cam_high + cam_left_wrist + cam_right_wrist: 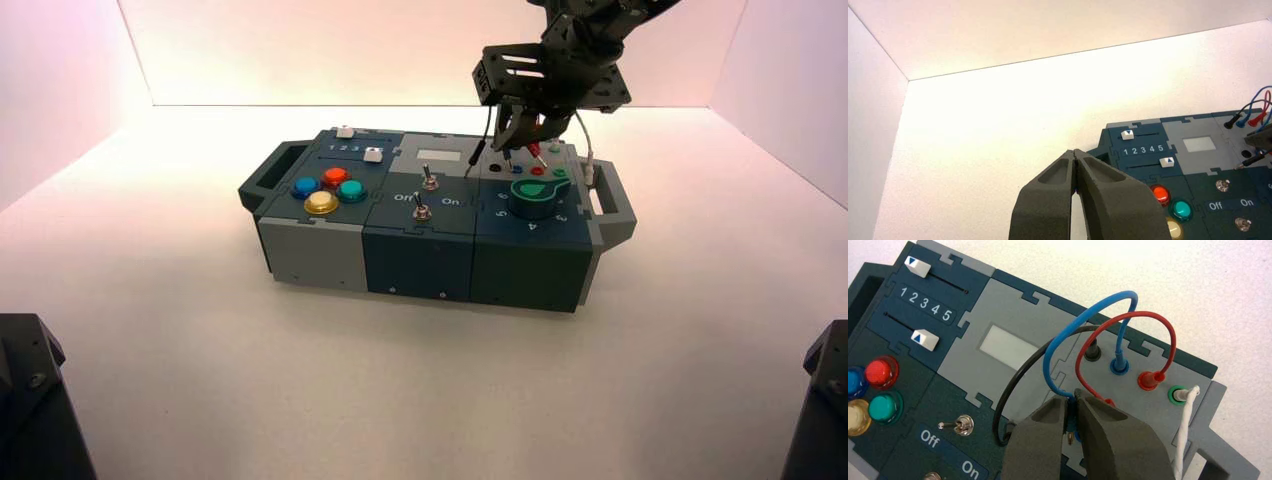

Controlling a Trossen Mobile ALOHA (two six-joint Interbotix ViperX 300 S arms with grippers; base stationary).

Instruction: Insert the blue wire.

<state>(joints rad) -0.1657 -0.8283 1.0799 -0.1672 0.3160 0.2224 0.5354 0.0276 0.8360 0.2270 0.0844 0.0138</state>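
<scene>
Right gripper (pixel 1071 399) nearly closed, gripping the blue wire's small plastic banana plug (pixel 1070 422); metal pin exposed beyond the fingertips, near the blue ring-shaped socket (pixel 1077 436); grasp achieved, insertion remains; left gripper (pixel 1074 152) idles left of the box (pixel 1200 144).

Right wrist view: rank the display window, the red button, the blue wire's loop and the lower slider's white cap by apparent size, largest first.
1. blue wire's loop
2. display window
Unsure: red button and white cap look alike.
</scene>
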